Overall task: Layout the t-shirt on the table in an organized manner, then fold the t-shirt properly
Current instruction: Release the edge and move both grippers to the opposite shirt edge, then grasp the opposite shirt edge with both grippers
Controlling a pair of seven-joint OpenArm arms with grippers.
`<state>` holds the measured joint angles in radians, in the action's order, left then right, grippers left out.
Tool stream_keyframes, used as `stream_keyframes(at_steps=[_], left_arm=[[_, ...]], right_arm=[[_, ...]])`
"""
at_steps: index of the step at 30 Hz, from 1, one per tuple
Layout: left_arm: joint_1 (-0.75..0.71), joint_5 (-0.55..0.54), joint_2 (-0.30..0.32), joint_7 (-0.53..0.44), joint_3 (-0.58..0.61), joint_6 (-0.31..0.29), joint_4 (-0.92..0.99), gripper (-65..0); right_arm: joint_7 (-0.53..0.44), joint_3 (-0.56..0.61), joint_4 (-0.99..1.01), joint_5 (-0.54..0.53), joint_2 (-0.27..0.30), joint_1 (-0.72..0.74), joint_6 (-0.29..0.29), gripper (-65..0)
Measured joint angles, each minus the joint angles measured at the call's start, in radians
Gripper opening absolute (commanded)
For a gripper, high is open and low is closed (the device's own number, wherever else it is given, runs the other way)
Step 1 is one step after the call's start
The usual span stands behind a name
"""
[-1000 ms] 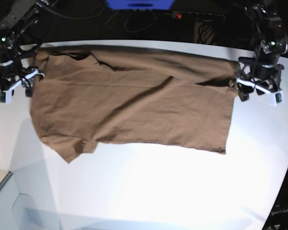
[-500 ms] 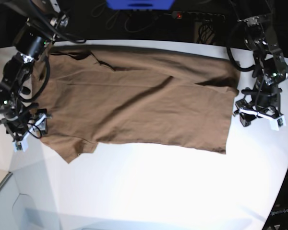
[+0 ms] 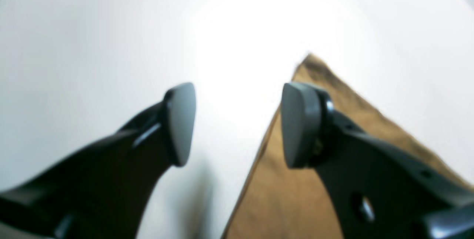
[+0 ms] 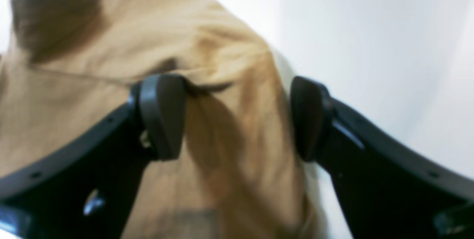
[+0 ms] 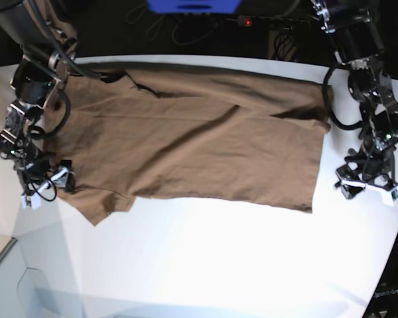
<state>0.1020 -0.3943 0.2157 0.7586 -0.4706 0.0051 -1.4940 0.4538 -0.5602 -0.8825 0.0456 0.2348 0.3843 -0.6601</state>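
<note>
The brown t-shirt [image 5: 186, 132] lies spread flat on the white table [image 5: 219, 258], sleeves at the base view's left and hem at its right. My right gripper [image 5: 44, 187] hangs at the near sleeve. In its wrist view that gripper [image 4: 235, 118] is open, with wrinkled sleeve cloth [image 4: 222, 65] below and between the fingers [image 4: 163, 116]. My left gripper [image 5: 366, 190] stands off the hem's near corner. Seen from its wrist, the left gripper [image 3: 237, 124] is open above bare table, one finger [image 3: 300, 124] over the shirt's edge [image 3: 289, 194].
A blue object [image 5: 192, 5], a power strip with a red light [image 5: 247, 22] and cables lie behind the table's far edge. The table's edge curves away at the right [image 5: 395, 252]. A grey panel [image 5: 26, 285] shows at the lower left.
Both arms have travelled from the shirt's far corners toward the front along its sides. The right gripper's jaws have widened a little. The shirt lies as before.
</note>
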Motion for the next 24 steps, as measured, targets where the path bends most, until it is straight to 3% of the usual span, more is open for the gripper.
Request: stream_keyframes(at_steps=[2, 4, 12, 16, 20, 24], left_arm=[[0.034, -0.006, -0.002, 0.0, 0.001, -0.002, 0.04, -29.3], [0.062, -0.007, -0.002, 0.0, 0.003, -0.002, 0.076, -29.3], [0.175, 0.0, -0.002, -0.001, 0.005, -0.002, 0.259, -29.3], [0.215, 0.006, 0.009, -0.008, 0.137, 0.006, 0.352, -29.3], [0.219, -0.008, 0.02, -0.17, 0.293, -0.008, 0.377, -29.3], [0.232, -0.006, 0.031, -0.246, 0.337, 0.002, 0.425, -29.3]], right_arm=[[-0.01, 0.0, 0.0, 0.0, -0.003, -0.002, 0.002, -23.2], [-0.017, 0.0, 0.0, 0.0, -0.007, -0.003, 0.002, -30.2], [-0.02, 0.0, 0.008, 0.0, -0.022, -0.003, 0.003, -64.4], [-0.023, 0.0, 0.007, -0.002, -0.022, -0.01, 0.003, -65.0], [-0.045, 0.029, 0.006, -0.018, -0.031, -0.022, 0.003, -65.0], [-0.047, 0.062, 0.006, -0.016, -0.033, -0.02, 0.003, -65.0]])
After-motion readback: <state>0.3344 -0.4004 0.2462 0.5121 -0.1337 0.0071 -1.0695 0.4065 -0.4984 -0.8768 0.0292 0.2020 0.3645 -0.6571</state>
